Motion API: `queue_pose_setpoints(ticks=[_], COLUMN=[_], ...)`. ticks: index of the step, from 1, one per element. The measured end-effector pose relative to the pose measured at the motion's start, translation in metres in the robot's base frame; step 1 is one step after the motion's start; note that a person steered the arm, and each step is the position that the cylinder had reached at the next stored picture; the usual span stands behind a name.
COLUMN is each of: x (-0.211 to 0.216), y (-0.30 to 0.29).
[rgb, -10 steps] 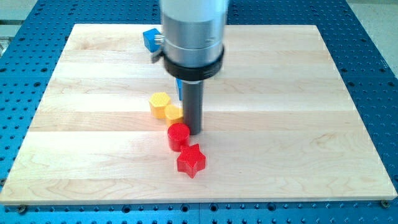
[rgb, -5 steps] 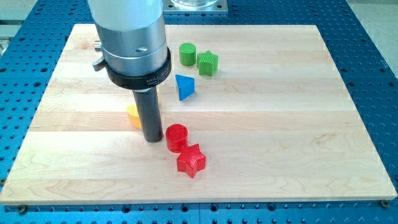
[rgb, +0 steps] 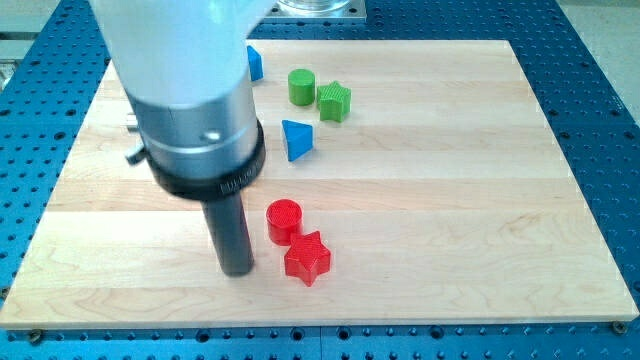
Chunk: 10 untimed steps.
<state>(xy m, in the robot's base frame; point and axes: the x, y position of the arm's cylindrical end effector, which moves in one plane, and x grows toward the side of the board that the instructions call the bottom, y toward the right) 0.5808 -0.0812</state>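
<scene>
Arm: a grey cylindrical arm housing (rgb: 185, 95) with a black collar filled the view's left, ending in a straight dark rod (rgb: 230, 232).
My tip (rgb: 237, 270): rested on the pale wooden table (rgb: 450, 200) near the view's bottom, just left of the red blocks and apart from both.
Gripper: none showed; the arm carried only the rod, so neither spread nor pinching applied.
Nearest blocks: a red cylinder block (rgb: 284, 220) stood up and right of my tip; a red star-shaped block (rgb: 306, 259) lay just right of it, the two red blocks touching or nearly so.
Middle: a blue triangular block (rgb: 296, 139) sat above the red pair, well apart.
Top: a green cylinder block (rgb: 301, 86) and a green star-shaped block (rgb: 334, 101) sat close together; a second blue block (rgb: 255, 63), partly hidden by the arm, lay left of them.
</scene>
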Motion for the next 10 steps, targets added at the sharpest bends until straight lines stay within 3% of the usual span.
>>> queue_pose_setpoints(ticks=[2,6,10], x=[0.037,0.038,0.033], y=[0.001,0.012,0.091])
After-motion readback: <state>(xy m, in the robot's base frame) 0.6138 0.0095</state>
